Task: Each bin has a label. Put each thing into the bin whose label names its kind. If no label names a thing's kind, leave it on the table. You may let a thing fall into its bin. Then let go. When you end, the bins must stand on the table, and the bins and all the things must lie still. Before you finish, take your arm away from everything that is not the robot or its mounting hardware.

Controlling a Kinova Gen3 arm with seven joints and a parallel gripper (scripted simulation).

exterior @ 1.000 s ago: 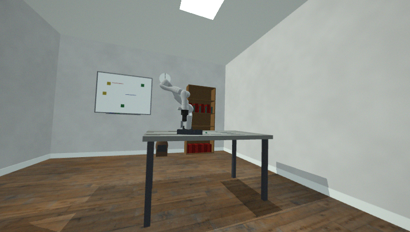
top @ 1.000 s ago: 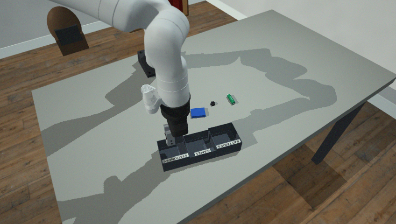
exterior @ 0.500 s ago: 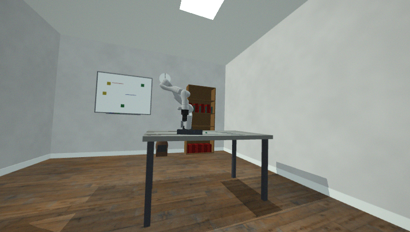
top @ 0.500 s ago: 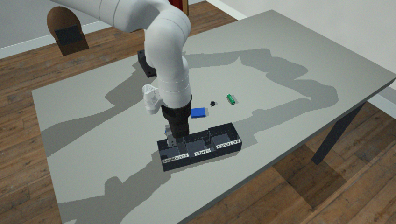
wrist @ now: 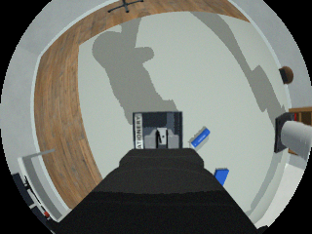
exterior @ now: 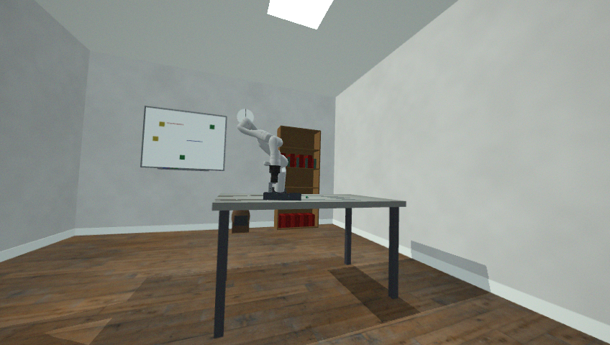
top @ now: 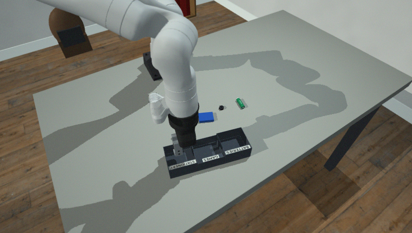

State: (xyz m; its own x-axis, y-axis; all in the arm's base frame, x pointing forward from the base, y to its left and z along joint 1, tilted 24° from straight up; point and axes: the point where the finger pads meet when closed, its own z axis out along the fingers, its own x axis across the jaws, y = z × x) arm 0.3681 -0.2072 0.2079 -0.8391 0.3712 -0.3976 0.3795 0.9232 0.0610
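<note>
Standing side by side in one dark row on the grey counter [top: 289, 31] [exterior: 308, 205] [wrist: 219, 73], the three bins carry white labels along one long wall. The stationery bin [top: 184, 171] [wrist: 180, 128] is at one end, the games bin [top: 212, 163] in the middle and the batteries bin [top: 238, 156] at the other end. Light and shade patch the floors of all three, and I can't make out any item lying in them; the arm and fingers cover part of the stationery compartment.

The tool [top: 178, 150] [exterior: 270, 187] [wrist: 162, 136] points down at the stationery bin, its fingers over that compartment. They stand slightly apart, with a small pale patch between them in the wrist view; whether they are pinching something, I can't tell.

As for the things to sort, a blue cylinder [wrist: 200, 137] lies on the counter just beside the stationery bin, outside its wall and near the tool, hidden in the top view. A flat blue box [top: 206, 117] [wrist: 221, 176] lies farther from the tool, on that same side of the row. Beyond the box come a small black piece [top: 221, 107] and then a green cylinder [top: 240, 103] [exterior: 306, 197], the farthest of the four from the tool, all resting on the counter.
</note>
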